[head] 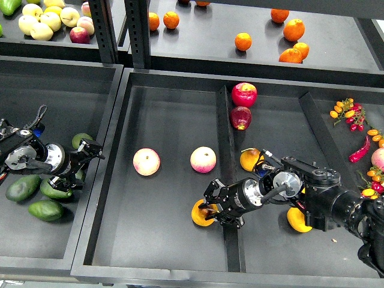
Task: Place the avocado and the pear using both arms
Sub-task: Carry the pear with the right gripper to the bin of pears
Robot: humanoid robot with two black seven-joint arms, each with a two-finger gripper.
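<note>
Item, pear (201,213): just left of the centre divider (228,180), clasped in your right gripper (211,209). Item, avocado (80,140): at the left bin's right wall, directly below your left gripper (83,161), prongs spread, nearest arm.

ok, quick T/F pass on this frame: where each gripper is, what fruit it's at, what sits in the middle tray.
1. The right gripper is at an orange-yellow pear. True; its fingers sit around the pear.
2. The left gripper is over the oranges on the back shelf. False; it is in the left tray among the avocados.
3. Two pink-and-cream round fruits lie in the middle tray. True.
4. The red apples sit in the left tray. False; they lie right of the middle tray's divider, towards the back.
5. The left gripper is lifting an avocado clear of the tray. False; no fruit is raised.
</note>
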